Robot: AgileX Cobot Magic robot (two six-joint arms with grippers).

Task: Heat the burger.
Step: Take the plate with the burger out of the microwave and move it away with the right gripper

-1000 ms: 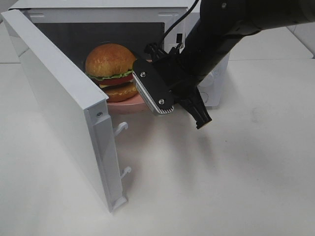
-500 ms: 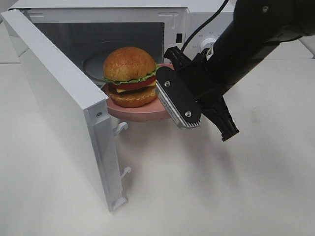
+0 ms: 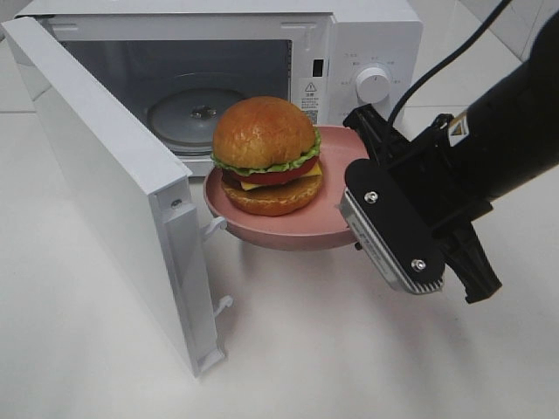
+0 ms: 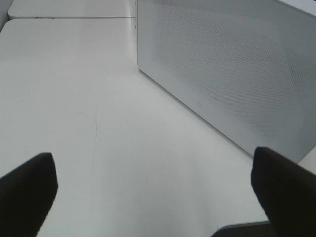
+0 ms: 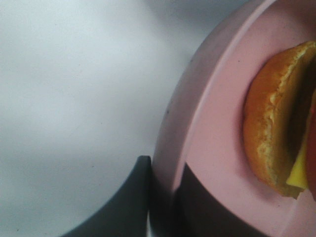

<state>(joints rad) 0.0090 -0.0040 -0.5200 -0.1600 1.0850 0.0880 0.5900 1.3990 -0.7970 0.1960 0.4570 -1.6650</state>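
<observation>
The burger (image 3: 266, 153) sits on a pink plate (image 3: 284, 236) that hangs in the air just in front of the open microwave (image 3: 367, 35). My right gripper (image 3: 354, 175) is shut on the plate's right rim. In the right wrist view the dark fingers (image 5: 140, 197) pinch the plate rim (image 5: 197, 123), with the burger's lower bun and cheese (image 5: 271, 123) just beyond. In the left wrist view my left gripper (image 4: 155, 192) stands wide open over bare table beside a perforated white wall of the microwave (image 4: 232, 74), with nothing between its fingers.
The microwave door (image 3: 105, 166) swings out to the left, close to the plate's left edge. Inside lies a glass turntable (image 3: 196, 109). The control knob (image 3: 376, 83) is on the right panel. White table (image 3: 306, 349) lies in front.
My right gripper has drawn the plate with the burger out of the microwave cavity, toward the front and right. The left gripper has stayed open.
</observation>
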